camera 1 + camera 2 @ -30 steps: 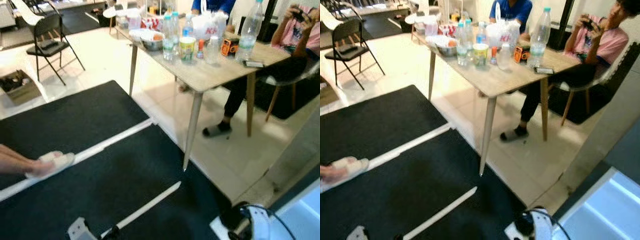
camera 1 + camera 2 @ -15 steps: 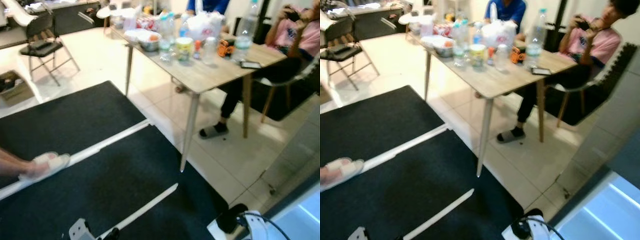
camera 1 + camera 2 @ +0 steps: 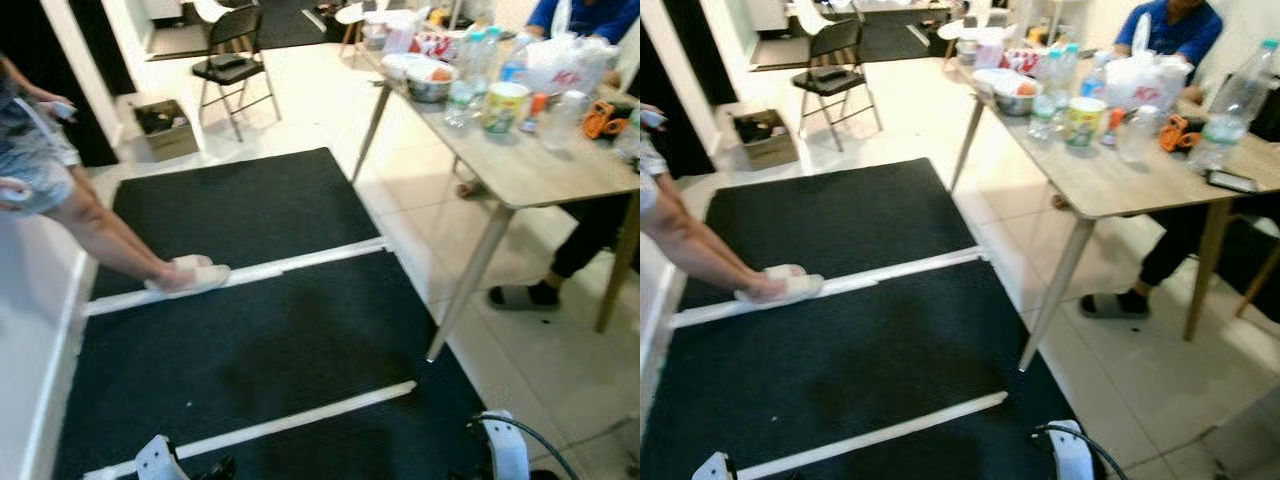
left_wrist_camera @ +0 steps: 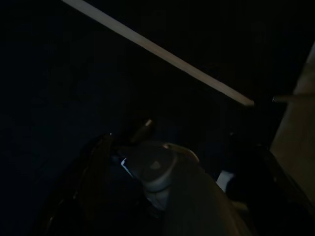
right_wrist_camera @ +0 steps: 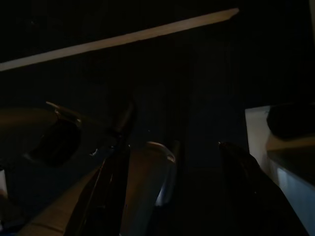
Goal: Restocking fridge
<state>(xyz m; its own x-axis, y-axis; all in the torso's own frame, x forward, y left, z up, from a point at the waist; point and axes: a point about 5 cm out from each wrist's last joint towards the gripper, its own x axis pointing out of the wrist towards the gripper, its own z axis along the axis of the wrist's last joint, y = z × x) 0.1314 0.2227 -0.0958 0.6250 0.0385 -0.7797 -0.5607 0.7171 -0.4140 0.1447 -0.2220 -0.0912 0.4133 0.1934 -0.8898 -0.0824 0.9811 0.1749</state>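
Both arms hang low at my sides. The left arm (image 3: 160,462) and right arm (image 3: 505,450) show at the bottom edge of the eye views, above the black floor mat (image 3: 250,330). In the dark left wrist view, my left gripper (image 4: 170,138) is open, with the mat and a white strip (image 4: 162,54) beyond it. My right gripper (image 5: 177,129) is likewise open over the mat and holds nothing. On the wooden table (image 3: 1110,185) at the right stand water bottles (image 3: 1048,80), a printed cup (image 3: 1083,120), a metal bowl (image 3: 1015,97) and a white bag (image 3: 1140,75).
A person stands at the left with one slippered foot (image 3: 780,285) on the mat's white strip. Another person in blue (image 3: 1175,30) sits behind the table. Someone's foot (image 3: 1115,303) rests under it, near a slanted table leg (image 3: 1050,300). A folding chair (image 3: 830,75) and a cardboard box (image 3: 762,137) stand farther back.
The camera has swung left: the table now sits at the right, the pale panel at the lower right is gone, and the standing person's legs have come into view.
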